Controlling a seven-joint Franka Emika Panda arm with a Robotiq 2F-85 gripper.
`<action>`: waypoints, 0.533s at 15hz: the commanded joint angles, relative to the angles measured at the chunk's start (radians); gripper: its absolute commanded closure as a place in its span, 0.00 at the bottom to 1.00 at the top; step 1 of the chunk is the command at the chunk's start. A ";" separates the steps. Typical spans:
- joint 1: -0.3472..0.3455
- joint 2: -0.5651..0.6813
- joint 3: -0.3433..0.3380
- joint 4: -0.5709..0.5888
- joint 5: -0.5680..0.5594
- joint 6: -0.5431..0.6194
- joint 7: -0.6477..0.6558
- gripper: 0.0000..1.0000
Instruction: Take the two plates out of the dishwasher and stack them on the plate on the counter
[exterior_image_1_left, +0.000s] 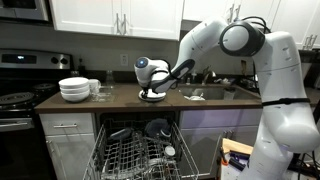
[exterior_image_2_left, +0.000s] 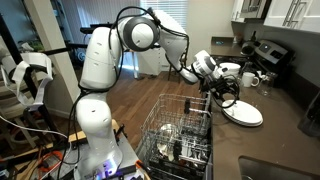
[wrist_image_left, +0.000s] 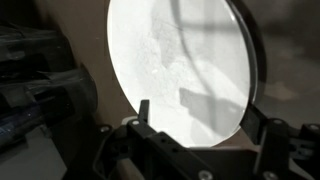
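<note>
A white plate (exterior_image_1_left: 152, 97) lies flat on the dark counter above the open dishwasher; it also shows in an exterior view (exterior_image_2_left: 245, 114). My gripper (exterior_image_1_left: 151, 86) hovers just over it, pointing down, and also shows in an exterior view (exterior_image_2_left: 221, 92). In the wrist view the plate (wrist_image_left: 180, 50) fills about a third of the picture. The gripper (wrist_image_left: 204, 105) is open, with its two fingers wide apart over the plate's near edge and nothing between them. The pulled-out dishwasher rack (exterior_image_1_left: 140, 155) holds dark dishes and utensils. I cannot make out plates in it.
A stack of white bowls (exterior_image_1_left: 75, 89) and a white mug (exterior_image_1_left: 100, 87) stand on the counter beside the stove (exterior_image_1_left: 18, 98). A sink (exterior_image_1_left: 205, 93) lies on the plate's other side. The wire rack (exterior_image_2_left: 180, 135) juts out below the counter edge.
</note>
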 joint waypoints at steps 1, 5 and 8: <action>0.036 -0.030 -0.015 -0.022 -0.048 -0.036 0.021 0.09; 0.050 -0.036 -0.011 -0.026 -0.089 -0.059 0.032 0.04; 0.056 -0.045 -0.004 -0.029 -0.109 -0.068 0.033 0.04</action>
